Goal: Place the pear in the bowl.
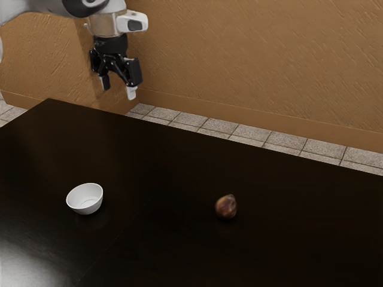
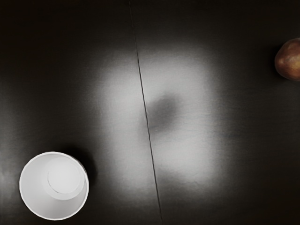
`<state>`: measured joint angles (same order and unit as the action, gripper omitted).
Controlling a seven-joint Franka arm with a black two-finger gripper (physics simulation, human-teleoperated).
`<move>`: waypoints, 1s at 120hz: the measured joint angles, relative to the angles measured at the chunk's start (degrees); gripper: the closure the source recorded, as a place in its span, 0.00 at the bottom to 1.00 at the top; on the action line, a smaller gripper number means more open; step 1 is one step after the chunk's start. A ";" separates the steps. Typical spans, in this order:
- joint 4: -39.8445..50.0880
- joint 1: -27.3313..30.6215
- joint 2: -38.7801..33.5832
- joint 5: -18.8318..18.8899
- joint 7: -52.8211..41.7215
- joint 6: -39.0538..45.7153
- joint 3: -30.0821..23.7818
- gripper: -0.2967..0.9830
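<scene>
The pear (image 1: 226, 207) lies on the dark table (image 1: 155, 179), well apart from the bowl (image 1: 85, 200); in the exterior view it is at the bowl's three o'clock, its narrow end toward one o'clock. The gripper (image 1: 118, 88) hangs high, its two fingers wide apart and with nothing between, I think because the grasp must come first. The bowl stands upright, so its mouth can receive the fruit. Next, the hand should travel over the pear, then descend; a rounded side could roll away.

Pear (image 2: 289, 60) cropped by wrist view's edge, arm (image 1: 45, 6) by exterior view's.
</scene>
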<state>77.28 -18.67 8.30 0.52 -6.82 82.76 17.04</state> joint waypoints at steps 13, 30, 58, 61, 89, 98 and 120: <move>0.00 0.02 0.04 0.06 -0.77 2.59 -0.06 0.23; -0.08 -0.30 2.80 0.34 -1.55 7.17 -5.15 0.23; -1.53 -3.02 13.74 0.64 -2.46 14.56 -15.72 0.23; -2.33 -3.21 15.67 0.67 -2.51 14.88 -15.93 0.23; -8.08 -4.81 27.21 0.61 -2.29 10.25 -15.52 0.23; -8.00 -5.08 28.62 0.49 -1.50 8.03 -14.92 0.23; -9.46 -6.06 32.29 -0.77 1.06 5.71 -14.08 0.23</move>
<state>67.82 -24.73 40.59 -0.25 -5.75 88.47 2.97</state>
